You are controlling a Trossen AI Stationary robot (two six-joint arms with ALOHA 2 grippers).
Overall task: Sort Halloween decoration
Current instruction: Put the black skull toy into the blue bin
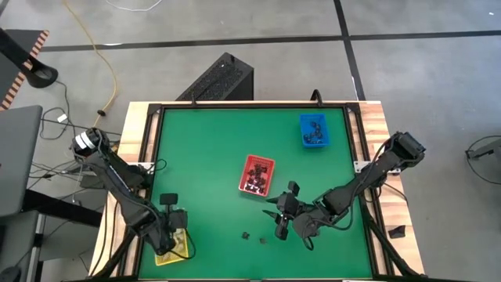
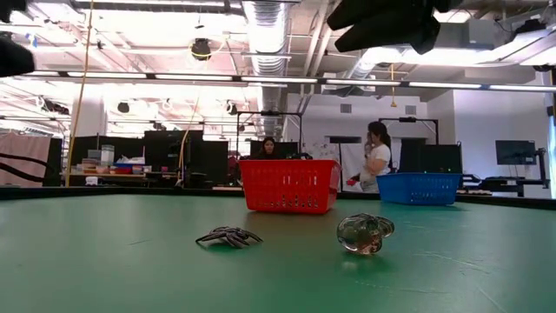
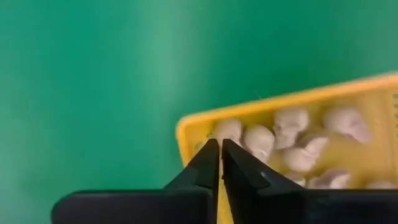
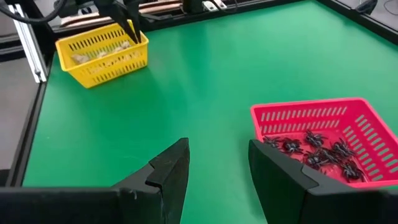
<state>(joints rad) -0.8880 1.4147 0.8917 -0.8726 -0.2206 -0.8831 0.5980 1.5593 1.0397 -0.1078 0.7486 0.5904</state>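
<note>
Right gripper (image 1: 275, 213) hangs above the green table (image 1: 203, 149) with its fingers partly open and nothing between them, just past the near corner of the red tray (image 1: 257, 174). Two loose Halloween decorations lie on the mat near it: a black spider (image 2: 228, 236) and a clear rounded piece (image 2: 365, 233), side by side but apart. More black spiders (image 4: 314, 149) fill the red tray, and cream lumps (image 3: 273, 140) are heaped in the yellow tray (image 3: 186, 124) at the table's near left corner. Left gripper (image 3: 219, 155) sits over that yellow tray's rim, fingers pressed together and empty. A blue tray (image 1: 314, 130) stands at the far right. Two people show in the room behind.
</note>
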